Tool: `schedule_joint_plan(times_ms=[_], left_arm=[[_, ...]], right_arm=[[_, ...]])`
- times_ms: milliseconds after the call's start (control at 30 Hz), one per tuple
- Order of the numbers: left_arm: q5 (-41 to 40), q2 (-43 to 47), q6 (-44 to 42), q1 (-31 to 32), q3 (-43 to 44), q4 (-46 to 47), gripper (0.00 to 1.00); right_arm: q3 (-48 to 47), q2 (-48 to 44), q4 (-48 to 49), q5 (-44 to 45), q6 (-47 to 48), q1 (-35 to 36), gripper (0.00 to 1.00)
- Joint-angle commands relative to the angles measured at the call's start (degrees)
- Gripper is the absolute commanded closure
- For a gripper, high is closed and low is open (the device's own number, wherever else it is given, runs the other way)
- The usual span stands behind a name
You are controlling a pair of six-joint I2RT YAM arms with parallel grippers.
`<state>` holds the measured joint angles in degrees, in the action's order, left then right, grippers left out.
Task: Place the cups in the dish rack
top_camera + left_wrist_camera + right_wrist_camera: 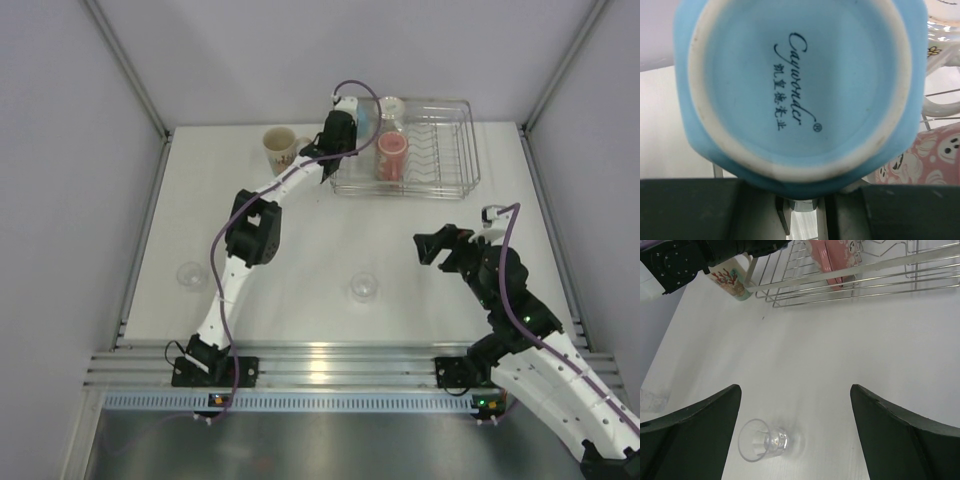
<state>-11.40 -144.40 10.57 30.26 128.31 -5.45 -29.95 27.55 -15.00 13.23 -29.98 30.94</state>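
Left jaws are almost closed with a narrow gap. The light blue cup (pixel 800 90) sits base-on against them at the left end of the dish rack (pixel 445 150); can't tell if it's gripped. A pink patterned cup (pixel 391 155) is in the rack. Right jaws are wide open and empty above the counter (pixel 840 340), near a clear glass (pixel 762 440). A cream mug (pixel 280 148) stands on the counter left of the rack.

Even, diffuse light fell from above, leaving the white table (pixel 320 240) bright with only faint, soft shadows. The metal rail (pixel 330 355) at its near edge caught glare. The light blue cup (pixel 800 85) filled the left wrist view, its printed lettering sharp, edges slightly soft.
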Motion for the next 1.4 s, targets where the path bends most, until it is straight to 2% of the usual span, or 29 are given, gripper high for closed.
schedule_joint_plan(times_ms=[0,567,933,1267,1367], left_arm=[[0.0,0.7,-0.1,-0.5,3.9,10.4,1.00],[4.9,-0.4,0.5,-0.6,2.3,12.6,1.00],[2.7,-0.2,1.9,-0.6,0.1,12.6,0.88],[1.7,0.1,1.4,-0.6,-2.0,12.1,0.83],[1.8,-0.2,1.4,-0.5,-1.7,12.3,0.78]], right_arm=[[-0.1,0.2,2.6,0.8,1.1,-0.4,0.09],[0.3,1.5,3.3,1.7,1.4,-0.4,0.09],[0.8,2.2,4.1,2.1,2.2,-0.4,0.08],[0.6,2.7,4.4,2.0,3.1,-0.9,0.08],[0.4,2.8,4.4,2.1,3.3,-1.0,0.07]])
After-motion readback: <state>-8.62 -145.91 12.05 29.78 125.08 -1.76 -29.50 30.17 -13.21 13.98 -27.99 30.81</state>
